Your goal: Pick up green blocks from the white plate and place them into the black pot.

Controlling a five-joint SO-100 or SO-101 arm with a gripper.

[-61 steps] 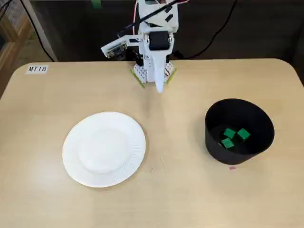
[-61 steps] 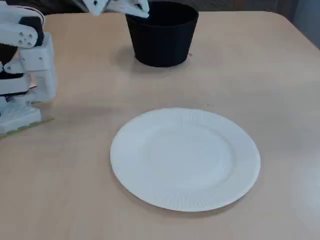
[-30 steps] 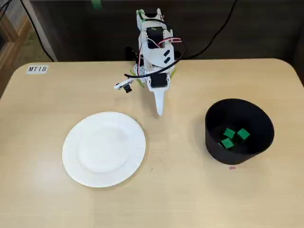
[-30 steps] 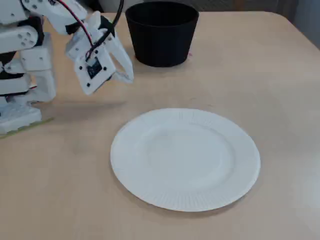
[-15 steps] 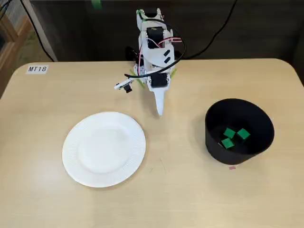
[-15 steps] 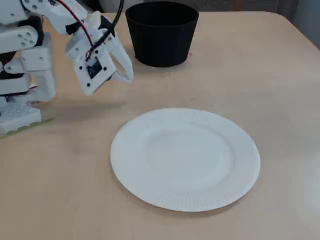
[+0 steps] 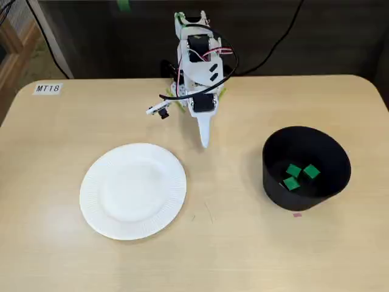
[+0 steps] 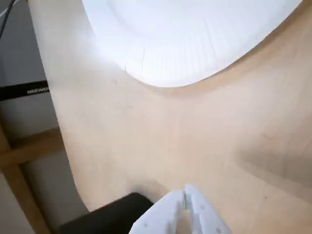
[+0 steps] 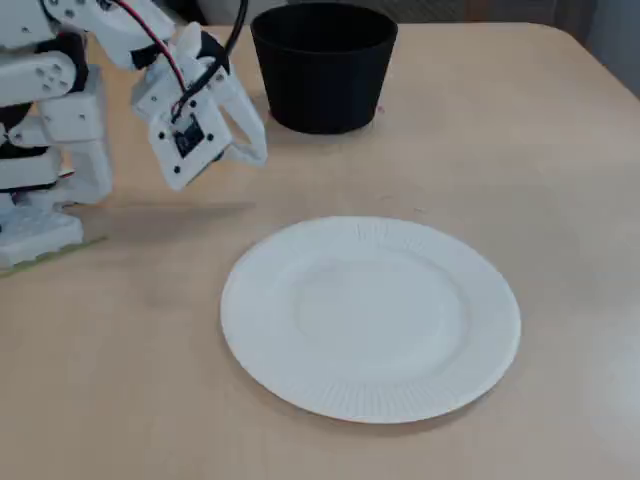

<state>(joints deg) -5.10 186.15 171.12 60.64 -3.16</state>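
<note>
Seen loose on the floor of the upright black pot (image 7: 275,182): three small green blocks (image 7: 293,171), well apart from the flat, round, rib-rimmed white plate (image 7: 134,190).

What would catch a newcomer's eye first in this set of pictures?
The white plate lies bare at left in the fixed view from above. Three green blocks sit inside the black pot at right. The gripper hangs shut and empty between them, a little farther back.
</note>
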